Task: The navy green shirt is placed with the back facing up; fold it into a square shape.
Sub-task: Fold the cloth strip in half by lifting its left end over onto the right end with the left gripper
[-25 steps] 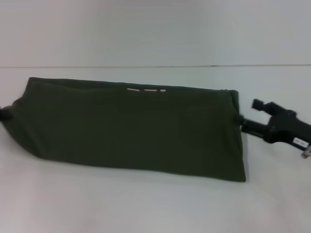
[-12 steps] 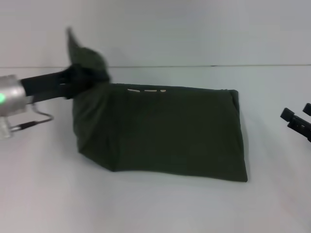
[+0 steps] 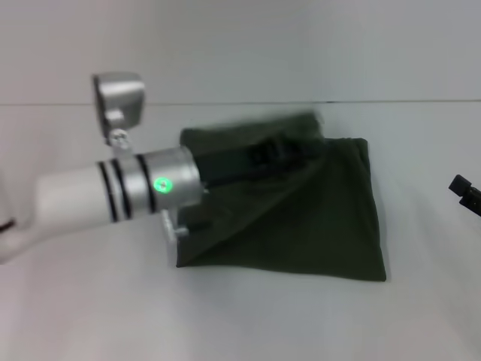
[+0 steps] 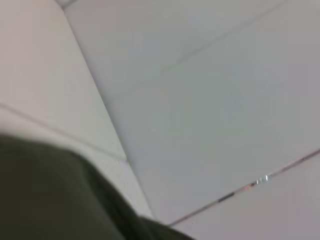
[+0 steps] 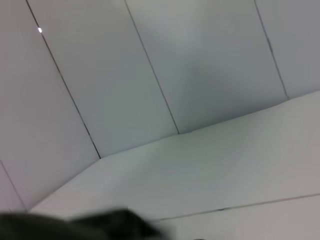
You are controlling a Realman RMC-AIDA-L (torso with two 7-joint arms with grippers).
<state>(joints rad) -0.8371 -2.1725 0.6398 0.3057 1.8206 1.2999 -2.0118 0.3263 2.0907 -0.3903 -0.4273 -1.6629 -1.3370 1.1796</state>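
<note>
White table [image 3: 248,323] with a plain matte top fills the head view; its far edge is a thin dark line at 12 o'clock, pale wall behind. Directly on it lies the navy green shirt [image 3: 323,226], a dark olive folded cloth at centre, reaching toward 3 o'clock. Its near edge lies flat on the top, running from 7 to 5 o'clock of the cloth. The far-left part, at 10 to 11 o'clock, is raised off the surface and doubled over.

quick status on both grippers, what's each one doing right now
Left gripper: shut on the navy green shirt, carrying its left end over the rest.
Right gripper: at the table's right edge, off the shirt, open.
</note>
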